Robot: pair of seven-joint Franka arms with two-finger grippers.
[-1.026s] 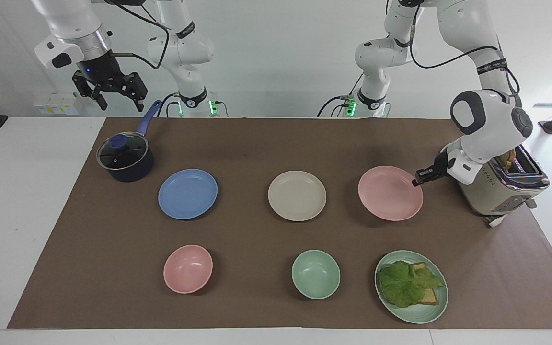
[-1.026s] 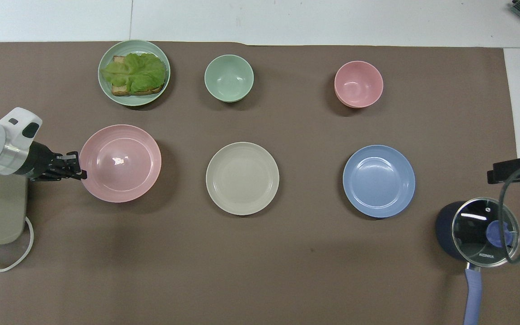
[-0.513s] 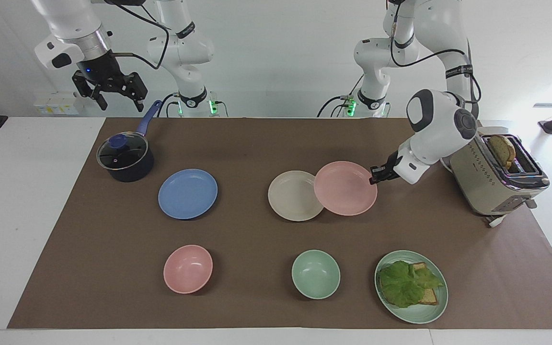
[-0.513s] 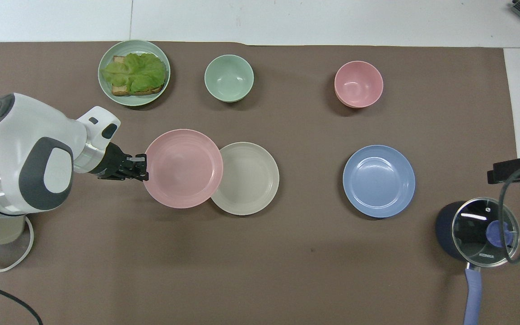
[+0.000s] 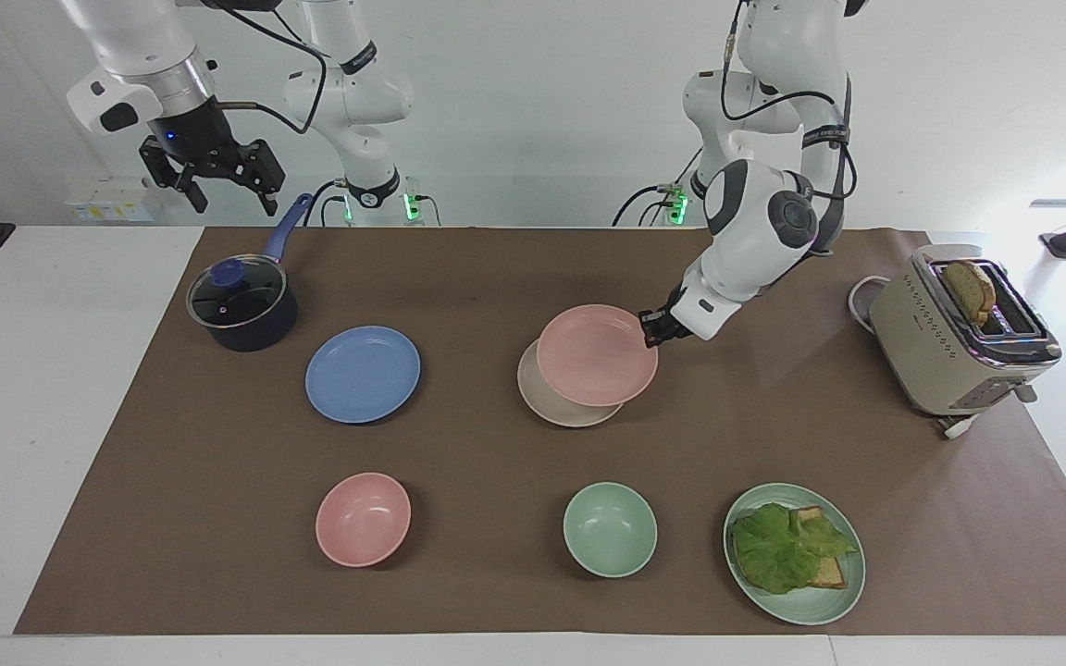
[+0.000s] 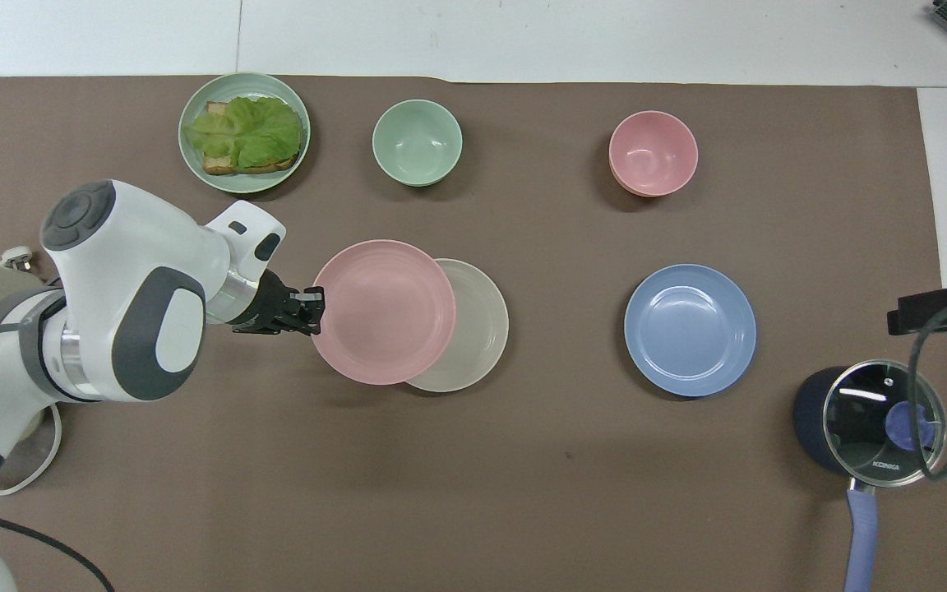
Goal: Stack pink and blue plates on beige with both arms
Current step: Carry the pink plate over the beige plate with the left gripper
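Note:
My left gripper (image 5: 651,326) (image 6: 313,311) is shut on the rim of the pale pink plate (image 5: 596,356) (image 6: 381,312). It holds the plate just over the beige plate (image 5: 553,408) (image 6: 482,329), covering most of it and offset toward the left arm's end. Only a crescent of the beige plate shows. The blue plate (image 5: 363,374) (image 6: 690,329) lies flat on the brown mat toward the right arm's end. My right gripper (image 5: 232,199) waits open in the air near the pot.
A lidded dark pot (image 5: 241,305) stands near the blue plate. At the left arm's end stands a toaster (image 5: 959,342) holding bread. Farther from the robots lie a pink bowl (image 5: 363,518), a green bowl (image 5: 609,529) and a green plate (image 5: 852,592) with lettuce and bread.
My left gripper carried the pink plate from its spot by the toaster across to over the beige plate. The right arm has not moved.

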